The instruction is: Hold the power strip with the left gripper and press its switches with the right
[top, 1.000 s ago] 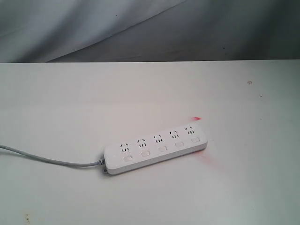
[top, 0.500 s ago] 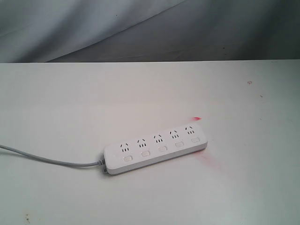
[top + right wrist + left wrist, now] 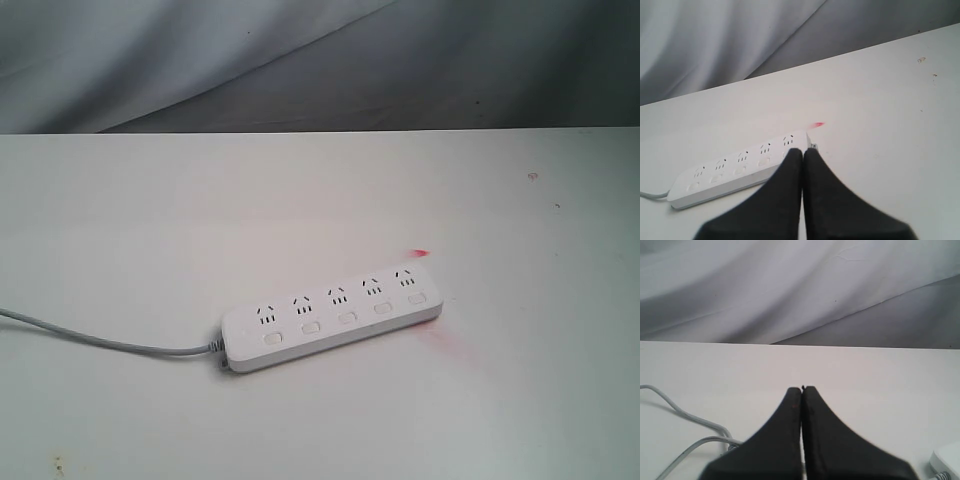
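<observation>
The white power strip [image 3: 331,315] lies flat on the white table [image 3: 150,220], running diagonally, with five switches [image 3: 346,317] in a row below its sockets. Its grey cord [image 3: 100,340] trails off to the left. Neither arm shows in the exterior view. In the left wrist view my left gripper [image 3: 802,389] is shut and empty, with cord loops [image 3: 687,417] to one side and a corner of the power strip [image 3: 947,460] at the frame edge. My right gripper [image 3: 803,150] is shut and empty, its tips in front of the power strip [image 3: 735,172] at its free end.
A small red mark [image 3: 420,253] lies on the table just behind the strip's right end, with a faint pink glow [image 3: 440,345] in front of it. A grey draped cloth [image 3: 300,60] hangs behind the table's back edge. Small specks [image 3: 533,177] dot the far right.
</observation>
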Controlling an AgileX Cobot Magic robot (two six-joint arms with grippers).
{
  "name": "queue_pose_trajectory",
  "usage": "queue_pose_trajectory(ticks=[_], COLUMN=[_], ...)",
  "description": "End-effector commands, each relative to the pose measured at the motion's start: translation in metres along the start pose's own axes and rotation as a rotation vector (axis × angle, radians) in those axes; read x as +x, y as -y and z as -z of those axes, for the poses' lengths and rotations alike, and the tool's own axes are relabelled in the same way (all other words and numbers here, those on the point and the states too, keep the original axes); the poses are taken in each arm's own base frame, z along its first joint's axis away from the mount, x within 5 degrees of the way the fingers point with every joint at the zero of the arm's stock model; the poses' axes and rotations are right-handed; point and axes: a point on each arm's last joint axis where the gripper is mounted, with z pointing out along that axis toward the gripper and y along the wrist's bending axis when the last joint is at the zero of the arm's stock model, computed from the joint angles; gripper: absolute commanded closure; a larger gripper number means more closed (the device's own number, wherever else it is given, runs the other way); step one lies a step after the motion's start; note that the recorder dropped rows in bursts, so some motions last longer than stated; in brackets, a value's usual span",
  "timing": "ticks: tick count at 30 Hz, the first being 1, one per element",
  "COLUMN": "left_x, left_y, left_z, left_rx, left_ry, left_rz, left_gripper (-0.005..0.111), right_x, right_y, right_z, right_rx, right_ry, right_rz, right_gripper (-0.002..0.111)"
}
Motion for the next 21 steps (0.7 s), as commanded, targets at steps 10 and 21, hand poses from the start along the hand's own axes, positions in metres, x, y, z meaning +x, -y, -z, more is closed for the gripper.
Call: queue_pose_trajectory(ticks=[10, 21], left_x=[0.000, 0.000], left_y=[0.000, 0.000], left_z=[0.000, 0.000], left_rx=[0.001, 0.001], left_ry=[0.015, 0.017], left_rz=[0.000, 0.000], left_gripper=[0.107, 0.107], right_x=[-0.008, -0.016], right_y=[0.011, 0.009], right_z=[0.009, 0.013], right_rx=[0.154, 0.249], right_ry=[0.171, 0.264], right_rz=[0.030, 0.271], right_gripper=[0.108, 0.108])
